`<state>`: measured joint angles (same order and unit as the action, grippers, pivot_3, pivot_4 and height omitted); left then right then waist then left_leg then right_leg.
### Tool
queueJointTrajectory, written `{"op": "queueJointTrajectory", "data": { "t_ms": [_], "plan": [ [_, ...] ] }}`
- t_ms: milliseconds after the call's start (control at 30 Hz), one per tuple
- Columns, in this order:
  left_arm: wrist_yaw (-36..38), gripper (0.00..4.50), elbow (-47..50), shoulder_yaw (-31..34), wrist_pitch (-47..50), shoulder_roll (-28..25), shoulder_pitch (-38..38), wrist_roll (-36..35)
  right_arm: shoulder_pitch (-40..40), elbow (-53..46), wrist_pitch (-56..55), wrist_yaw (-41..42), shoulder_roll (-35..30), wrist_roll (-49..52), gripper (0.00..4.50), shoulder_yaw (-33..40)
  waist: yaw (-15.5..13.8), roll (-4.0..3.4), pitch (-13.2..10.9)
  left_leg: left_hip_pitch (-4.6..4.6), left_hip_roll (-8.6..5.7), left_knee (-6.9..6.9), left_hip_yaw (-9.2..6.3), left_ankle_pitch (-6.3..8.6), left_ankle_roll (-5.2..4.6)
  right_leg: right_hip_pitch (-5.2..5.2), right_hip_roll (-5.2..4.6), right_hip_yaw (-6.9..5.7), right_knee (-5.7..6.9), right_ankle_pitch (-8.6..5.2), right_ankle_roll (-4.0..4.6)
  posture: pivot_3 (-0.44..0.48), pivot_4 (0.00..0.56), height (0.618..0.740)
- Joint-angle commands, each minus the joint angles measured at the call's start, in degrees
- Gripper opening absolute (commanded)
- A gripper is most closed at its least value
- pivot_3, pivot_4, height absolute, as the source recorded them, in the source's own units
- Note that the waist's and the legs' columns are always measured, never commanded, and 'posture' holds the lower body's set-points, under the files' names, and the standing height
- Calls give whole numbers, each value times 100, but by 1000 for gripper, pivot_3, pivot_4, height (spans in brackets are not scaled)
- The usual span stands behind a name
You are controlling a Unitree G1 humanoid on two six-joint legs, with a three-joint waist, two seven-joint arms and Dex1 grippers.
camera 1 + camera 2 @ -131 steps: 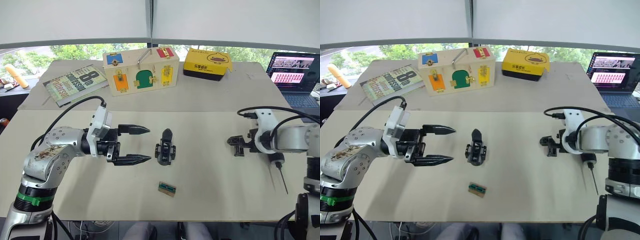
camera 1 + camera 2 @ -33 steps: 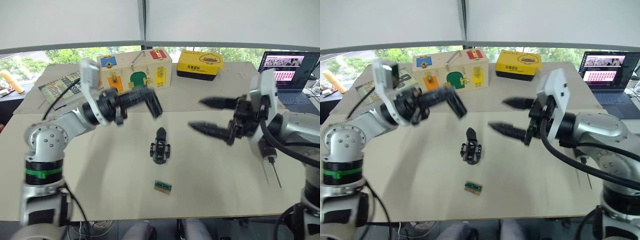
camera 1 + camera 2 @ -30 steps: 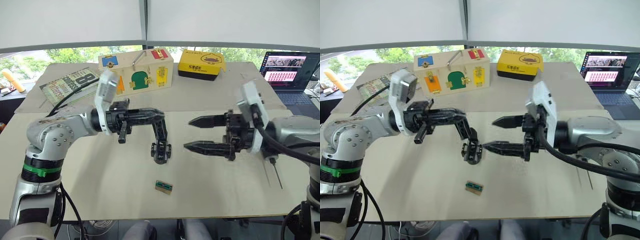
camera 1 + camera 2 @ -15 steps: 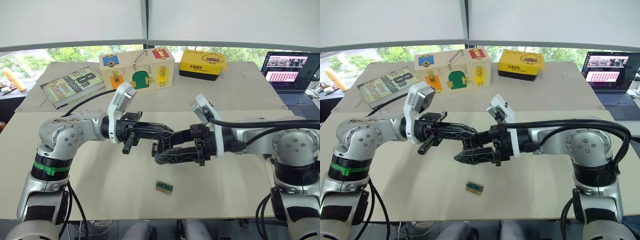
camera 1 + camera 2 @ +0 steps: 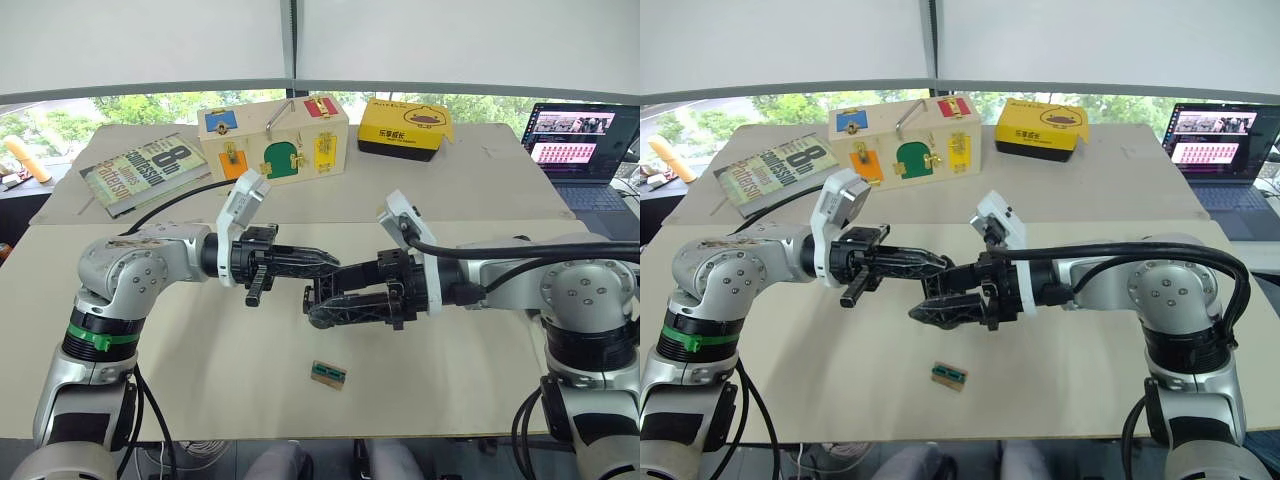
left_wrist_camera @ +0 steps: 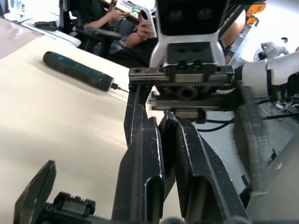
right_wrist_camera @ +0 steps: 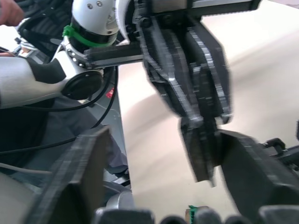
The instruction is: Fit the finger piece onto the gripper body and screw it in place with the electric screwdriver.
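Robot arms, pair. Silver-grey metal joint housings, rounded, studded with small screws. Left arm: green ring band around the upper segment, above a black collar; scuffed, worn patches on the shoulder housing. Black cables loop from each arm to a white, boxy wrist module. Left tool: two long black fingers, tapering to points, ribbed along the edges, on a black geared base. Right tool: same build, white wrist module behind it.
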<state>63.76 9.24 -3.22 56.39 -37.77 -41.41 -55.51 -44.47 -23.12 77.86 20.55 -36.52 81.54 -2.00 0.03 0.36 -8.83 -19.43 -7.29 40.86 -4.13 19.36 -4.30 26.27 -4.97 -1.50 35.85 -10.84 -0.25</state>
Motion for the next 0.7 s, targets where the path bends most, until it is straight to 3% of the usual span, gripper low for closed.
{"op": "queueJointTrajectory", "data": {
  "t_ms": [33, 200, 400, 433, 500, 700],
  "plan": [
    [-110, 0, 64, 187, 2, 78, -20, -22, -7, -218, -163, 44, 75, 87, 2315, 10, 2, 0, 0, 0, 0, 0, 0, 0, 0, 0, 0, 0, 0, 0, 0, 0, 150, 740],
    [-353, 0, -27, 434, 166, 287, -131, -233, 66, -270, -222, 61, 140, -13, 558, 9, 2, 0, 0, 0, 1, 0, 0, 0, 0, 0, 1, 0, 1, 0, 0, 0, 150, 740],
    [-131, 0, 117, 659, -9, 301, -98, -399, 178, -423, -399, 305, 90, -166, 411, 51, 4, 0, 0, 0, 1, 0, 0, 0, 0, 1, 1, 0, 1, 0, 0, 0, 150, 740],
    [-184, 729, 115, 656, -11, 265, -116, -329, 203, -465, -451, 383, 60, -198, 411, 70, 4, 0, 0, 1, 1, 0, 0, 0, 0, 1, 1, 0, 1, 0, 0, 0, 150, 740],
    [-68, 1266, 172, 621, 62, 113, -136, -312, 265, -599, -626, 613, -25, -375, 409, 95, 2, 2, -1, 0, 1, 0, 0, 0, 0, 0, 1, 0, 0, 0, 0, 0, 150, 740],
    [481, 4051, 181, 1042, -936, -266, -63, 112, 497, -746, -1075, 1218, -253, -932, 409, 192, 2, 2, -1, -1, 1, 1, 0, 0, 0, 1, 1, -1, 0, 0, 0, 0, 150, 740]
  ]
}}
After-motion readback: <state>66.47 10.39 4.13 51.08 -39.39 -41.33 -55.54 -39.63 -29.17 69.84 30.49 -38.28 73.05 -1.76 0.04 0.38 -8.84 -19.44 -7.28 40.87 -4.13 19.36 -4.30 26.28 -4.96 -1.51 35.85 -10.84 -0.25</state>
